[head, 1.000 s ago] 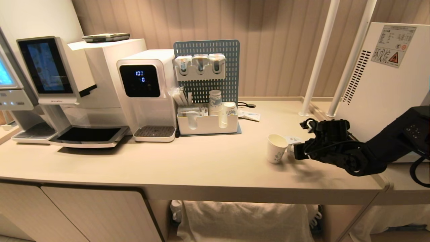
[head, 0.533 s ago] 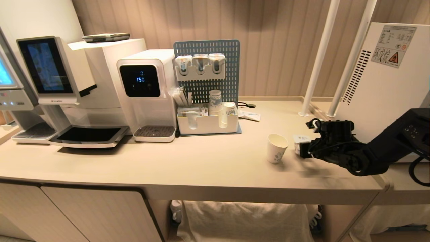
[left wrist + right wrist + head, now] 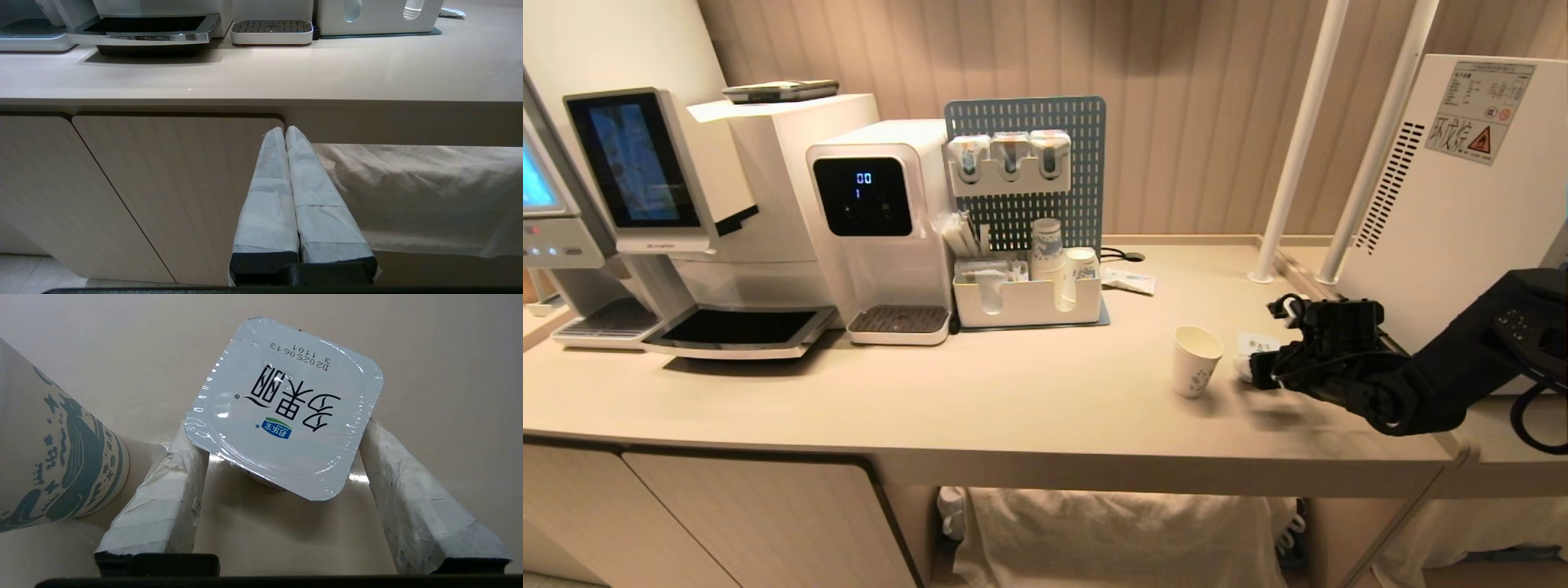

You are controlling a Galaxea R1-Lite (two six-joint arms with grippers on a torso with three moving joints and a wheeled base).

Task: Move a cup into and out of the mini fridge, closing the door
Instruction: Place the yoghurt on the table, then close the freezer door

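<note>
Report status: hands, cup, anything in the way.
Right hand open, straddling foil-lidded tub on counter. Left hand shut, parked below counter edge. Cup upright, free, beside tub. Fridge back faces us; door unseen.

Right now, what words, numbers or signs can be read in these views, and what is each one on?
"00" above "1": black screen of the water dispenser.
"D2025061З 3 1101"-like date code, last figures unsure: foil lid of the small tub.
Three large Chinese characters and a small blue-green logo: same lid; logo text too small.
Warning triangle with characters: label on the white cabinet; fine print unreadable.
Coffee machine badge: too small.
</note>
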